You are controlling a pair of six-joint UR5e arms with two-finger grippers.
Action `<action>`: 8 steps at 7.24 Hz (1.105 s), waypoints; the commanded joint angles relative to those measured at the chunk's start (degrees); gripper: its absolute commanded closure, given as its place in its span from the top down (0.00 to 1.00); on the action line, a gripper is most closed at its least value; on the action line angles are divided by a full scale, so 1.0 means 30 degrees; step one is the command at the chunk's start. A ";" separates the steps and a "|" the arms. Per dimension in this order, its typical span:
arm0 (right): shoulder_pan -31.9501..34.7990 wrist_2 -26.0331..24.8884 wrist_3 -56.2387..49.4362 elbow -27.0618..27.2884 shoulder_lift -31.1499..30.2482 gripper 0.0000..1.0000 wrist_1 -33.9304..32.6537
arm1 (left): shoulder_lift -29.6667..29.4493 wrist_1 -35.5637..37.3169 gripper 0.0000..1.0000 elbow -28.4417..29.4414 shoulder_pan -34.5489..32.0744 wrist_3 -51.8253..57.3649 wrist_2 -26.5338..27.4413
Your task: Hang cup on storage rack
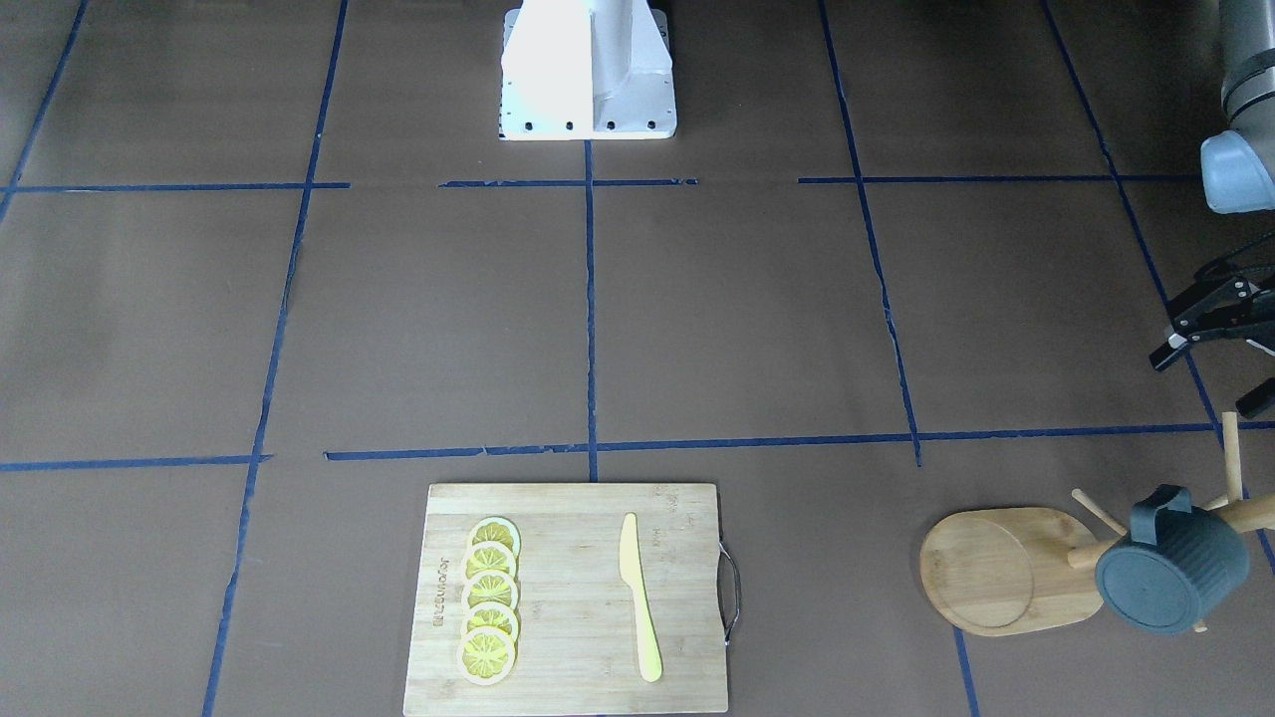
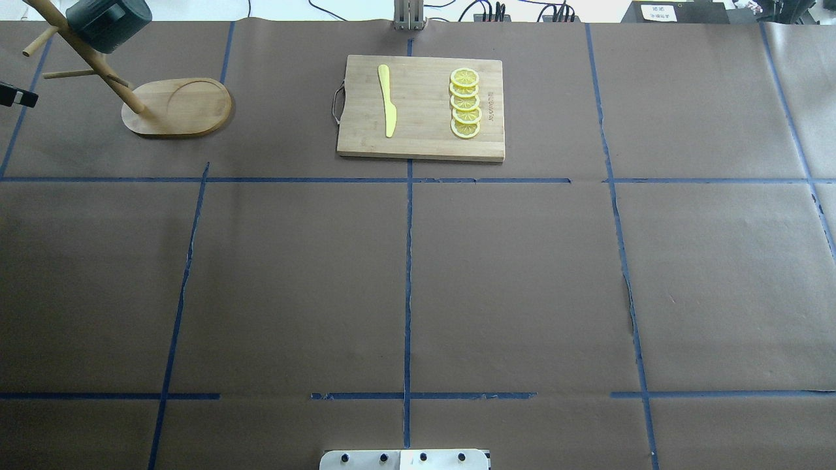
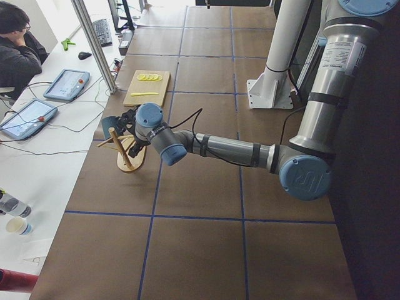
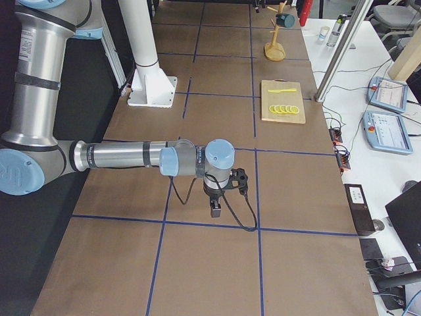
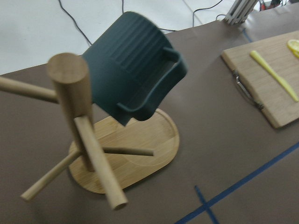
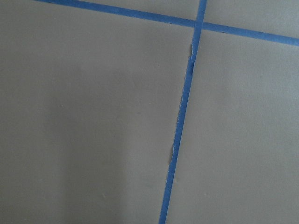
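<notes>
The dark blue-grey ribbed cup [image 1: 1175, 573] sits with its mouth over a peg of the bamboo storage rack [image 1: 986, 568], bottom towards the front camera. The overhead view shows the cup [image 2: 108, 23] at the top of the rack [image 2: 183, 104] in the far left corner. The left wrist view shows the cup [image 5: 135, 65] beside the pole [image 5: 70, 93], handle pointing away from it. My left gripper [image 1: 1210, 376] is open and empty, a short way back from the rack. My right gripper [image 4: 215, 209] hangs low over bare table, far from the rack; it is open.
A wooden cutting board [image 2: 418, 140] with a row of lemon slices [image 2: 466, 103] and a yellow knife [image 2: 387, 98] lies at the far middle. The white robot base [image 1: 588, 70] stands at the near edge. Blue tape lines cross the brown table.
</notes>
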 commanded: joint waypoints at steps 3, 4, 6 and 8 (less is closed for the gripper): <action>0.0000 -0.0120 -0.0186 -0.0045 0.0000 1.00 0.0000 | 0.0251 0.9285 1.00 -0.0513 -0.1154 0.7321 0.2387; 0.0000 -0.0120 -0.0012 -0.0016 0.0000 1.00 0.0000 | 0.0221 1.0727 1.00 -0.0512 -0.1359 0.7326 0.2330; 0.0000 -0.0062 0.0078 -0.0045 0.0000 1.00 -0.0030 | 0.0484 1.3072 1.00 -0.0541 -0.2584 0.5205 0.1863; 0.0000 -0.0091 0.0019 -0.0045 0.0000 1.00 -0.0030 | 0.1444 1.3174 1.00 -0.0541 -0.3115 0.4490 -0.0267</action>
